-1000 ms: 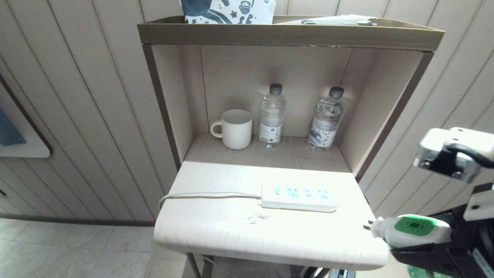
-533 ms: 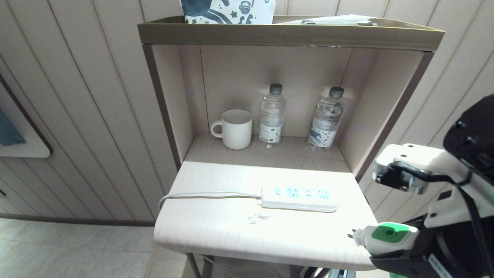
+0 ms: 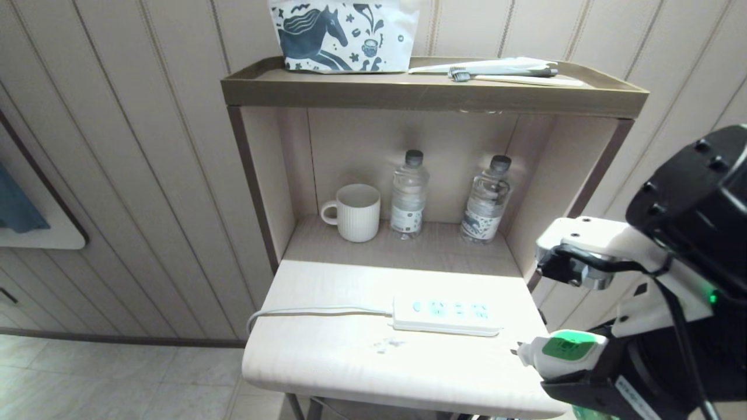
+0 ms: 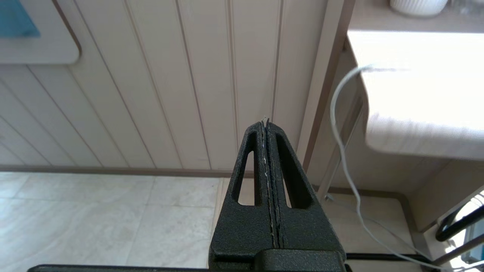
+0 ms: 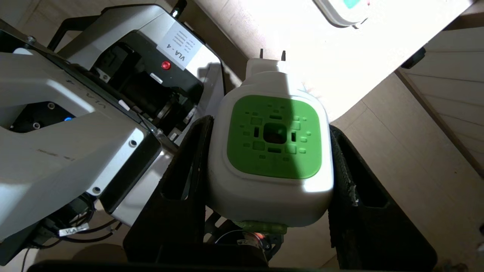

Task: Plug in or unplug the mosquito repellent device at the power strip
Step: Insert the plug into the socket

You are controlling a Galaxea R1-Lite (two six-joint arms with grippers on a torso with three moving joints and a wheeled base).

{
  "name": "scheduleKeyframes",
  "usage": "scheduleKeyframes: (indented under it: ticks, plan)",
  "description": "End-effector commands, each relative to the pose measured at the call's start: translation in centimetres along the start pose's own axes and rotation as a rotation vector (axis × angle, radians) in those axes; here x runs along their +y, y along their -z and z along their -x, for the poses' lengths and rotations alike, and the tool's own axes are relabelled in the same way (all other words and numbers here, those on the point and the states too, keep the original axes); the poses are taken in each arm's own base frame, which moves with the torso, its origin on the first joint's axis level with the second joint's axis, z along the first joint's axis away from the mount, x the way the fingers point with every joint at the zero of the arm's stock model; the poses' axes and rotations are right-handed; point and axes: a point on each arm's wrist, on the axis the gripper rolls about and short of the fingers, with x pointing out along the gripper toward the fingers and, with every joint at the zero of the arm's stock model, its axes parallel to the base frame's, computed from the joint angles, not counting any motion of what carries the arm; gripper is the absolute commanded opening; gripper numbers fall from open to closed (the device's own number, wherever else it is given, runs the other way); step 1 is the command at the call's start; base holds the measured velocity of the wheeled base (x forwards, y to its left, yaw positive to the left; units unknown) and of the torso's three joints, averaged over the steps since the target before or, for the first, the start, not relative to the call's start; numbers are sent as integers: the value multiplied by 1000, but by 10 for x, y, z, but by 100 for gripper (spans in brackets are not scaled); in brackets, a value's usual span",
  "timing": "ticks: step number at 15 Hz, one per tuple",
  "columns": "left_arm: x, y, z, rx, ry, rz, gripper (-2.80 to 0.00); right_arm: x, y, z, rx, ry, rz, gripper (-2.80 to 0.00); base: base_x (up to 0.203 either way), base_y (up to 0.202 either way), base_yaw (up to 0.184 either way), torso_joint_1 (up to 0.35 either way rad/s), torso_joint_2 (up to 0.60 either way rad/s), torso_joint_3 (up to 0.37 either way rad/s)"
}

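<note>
The mosquito repellent device [image 5: 270, 151] sits clamped in the right pincer [image 5: 270, 196], its white head pressed between the two black fingers [image 5: 181, 196], green vented face turned up toward the wrist camera and its two metal prongs pointing away from the wrist. In the head view the mosquito repellent device [image 3: 560, 350] hangs just off the right front corner of the surface [image 3: 350, 361], prongs aimed left toward the power strip [image 3: 446, 315] but apart from it, with nothing plugged into the sockets. The power strip lies flat across the middle-right of the surface, its pale cord [image 3: 303, 312] running left and dropping over the edge. Behind it, in the open shelf recess, stand a white ribbed mug [image 3: 356, 212], whose inside cannot be seen, and two clear water bottles [image 3: 408, 195], capped and upright, apart from each other and from the mug; how full they are cannot be told. The top tray [image 3: 432, 93] carries a white pouch printed with a dark horse [image 3: 344, 35] and a toothbrush with long pale items beside it [image 3: 496, 71]. The left pincer [image 4: 266, 124] is clenched on nothing, its fingers pressed together, hanging low beside the stand, above the tiled floor and before the panelled wall.
</note>
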Motion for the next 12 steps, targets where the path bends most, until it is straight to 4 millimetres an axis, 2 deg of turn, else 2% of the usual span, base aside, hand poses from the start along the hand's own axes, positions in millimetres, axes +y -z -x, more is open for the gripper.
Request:
scheduleKeyframes:
  ticks: [1,5,12]
  plan:
    - [0,0,0,1,0,-1,-280,1,-3,-7,25,8,1,-280,0,0,0,230,-510,-286]
    - [0,0,0,1,0,0,-280,-6,-13,-24,73,40,-37,-280,0,0,0,247,-537,-296]
    - [0,0,0,1,0,0,-280,-10,-19,-31,91,39,-61,-280,0,0,0,273,-585,-311]
